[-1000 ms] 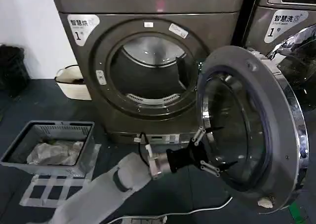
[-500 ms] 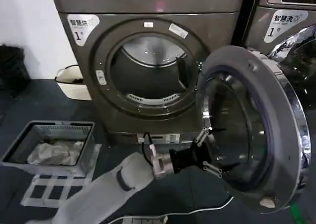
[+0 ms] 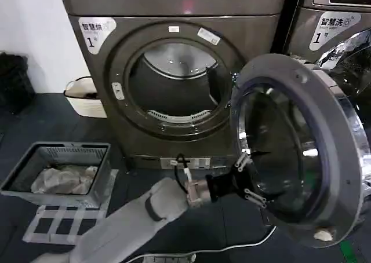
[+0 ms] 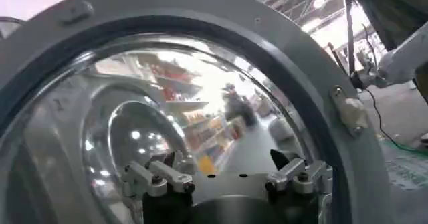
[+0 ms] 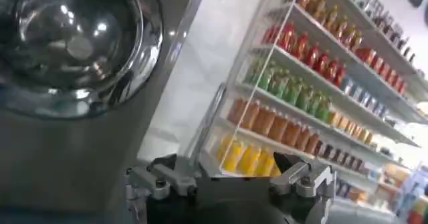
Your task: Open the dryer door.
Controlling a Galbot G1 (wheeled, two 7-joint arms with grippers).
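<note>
Head view is showing the dryer door [image 3: 301, 153] swung well out on its right-side hinge, its glass bowl facing the left gripper [image 3: 248, 179], while the drum opening [image 3: 177, 83] is standing fully exposed. The left gripper is reaching in from low on the left and pressing against the door's glass bowl near its lower left edge — its fingers [image 3: 242, 161] are spread wide, one above and one below, not clamped on anything. That spread makes sense as a push: the open fingers are bracing on the glass so the arm can sweep the door outward rather than pull a handle.

In the left wrist view the left gripper [image 4: 224, 178] is sitting just in front of the glass, fingers wide apart, with the door latch [image 4: 351, 112] off on the rim.

The right gripper [image 5: 231, 182] is idling away from the dryer, fingers open, facing shelves of bottles [image 5: 301, 98]. A laundry basket [image 3: 58, 173] is waiting on the floor at left — the task is looking nearly finished.
</note>
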